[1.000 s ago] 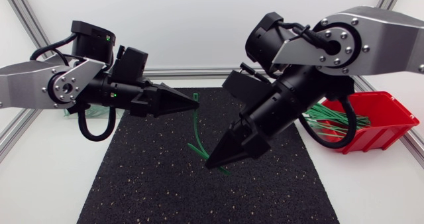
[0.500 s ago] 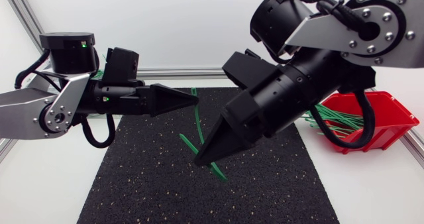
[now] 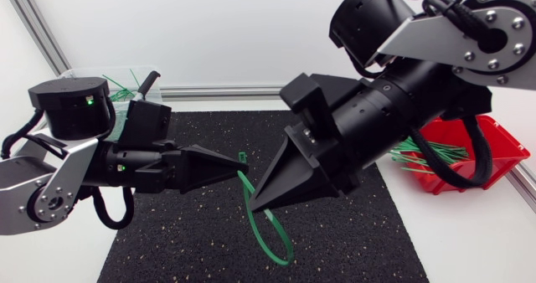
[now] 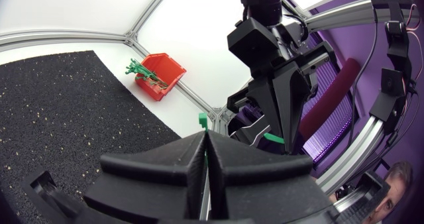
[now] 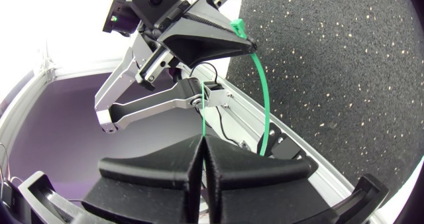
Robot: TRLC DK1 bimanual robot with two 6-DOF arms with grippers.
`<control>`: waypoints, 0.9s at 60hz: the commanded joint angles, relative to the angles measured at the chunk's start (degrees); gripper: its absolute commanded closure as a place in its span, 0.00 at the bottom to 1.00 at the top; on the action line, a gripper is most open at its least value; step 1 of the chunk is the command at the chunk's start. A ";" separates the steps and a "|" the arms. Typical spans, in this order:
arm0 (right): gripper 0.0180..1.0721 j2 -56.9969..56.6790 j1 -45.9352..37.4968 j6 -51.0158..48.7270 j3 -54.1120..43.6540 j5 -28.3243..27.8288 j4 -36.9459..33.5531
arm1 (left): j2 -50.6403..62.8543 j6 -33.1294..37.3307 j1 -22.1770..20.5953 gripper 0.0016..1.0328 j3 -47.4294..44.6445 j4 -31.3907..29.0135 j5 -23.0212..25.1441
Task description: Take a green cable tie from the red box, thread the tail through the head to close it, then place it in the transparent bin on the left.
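Threading step, right in the thick of it! My left pincer [image 3: 237, 160] is pressed together on the head [image 4: 203, 120] of the green cable tie [image 3: 270, 237], which pokes out just past the fingertips. My right pincer [image 3: 256, 206] is clamped on the thin tail [image 5: 201, 128]. Between them the strap bows down in a loop over the black mat [image 3: 193, 241]. I cannot tell whether the tail has entered the head; I judge it has not. The next move calls for fine aim: line the tail's tip up with the slot, then push through.

The two tips sit near each other over the mat's middle, so there is little slack for sideways drift. The transparent bin [image 3: 84, 78] waits well apart at the worktop's [image 3: 50, 258] far left corner, behind my left arm. The red box [image 3: 502, 153] lies well off right.
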 commanded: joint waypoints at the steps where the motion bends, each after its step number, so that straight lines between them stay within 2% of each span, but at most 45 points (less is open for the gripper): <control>1: 0.95 -1.41 -1.06 5.27 -2.87 -1.30 0.78 | -1.18 -1.70 -0.73 0.97 -1.76 1.69 -0.40; 3: 0.95 -1.67 -1.94 6.41 -3.66 -3.50 1.05 | -1.01 -1.61 -1.25 0.97 -2.02 2.04 -1.01; 16: 0.94 -3.34 -3.96 13.36 -5.77 -7.10 0.87 | 1.28 -1.70 -3.54 0.97 -2.29 4.76 -5.14; 23: 0.94 -3.08 -2.55 13.62 -5.77 -7.10 0.70 | 2.07 -1.79 -5.38 0.97 -2.73 6.43 -7.78; 37: 0.94 0.09 -1.76 13.18 -3.92 -7.19 -1.85 | 3.21 -2.84 -5.21 0.97 -3.43 8.72 -8.40; 41: 0.77 0.97 -2.03 13.53 -3.31 -7.28 -2.38 | 3.21 -2.84 -5.12 0.97 -3.61 8.89 -9.10; 43: 0.73 1.58 -1.94 13.53 -2.69 -7.28 -3.26 | 3.21 -2.93 -5.03 0.97 -3.69 9.07 -9.36; 52: 0.74 1.85 -2.29 14.76 -1.99 -7.45 -2.91 | 3.21 -4.34 -4.24 0.97 -3.87 9.60 -9.36; 54: 0.80 1.85 -2.20 15.29 -1.46 -7.37 -2.82 | 3.12 -4.60 -4.15 0.97 -3.96 9.86 -9.36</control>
